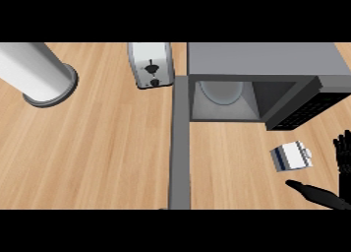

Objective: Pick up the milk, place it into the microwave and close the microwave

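Observation:
A small white milk carton with a blue stripe stands on the wooden counter, in front of the microwave's right half. The grey microwave is open: its door swings out to the left and reaches toward me, and the cavity shows a round glass plate inside. My right hand is at the lower right, just right of the carton, open, with fingers pointing up and the thumb stretched out below the carton. It does not touch the carton. My left hand does not show.
A silver toaster stands left of the microwave at the back. A tall white cylinder on a grey base rises at the far left. Bare wooden counter lies left of the door.

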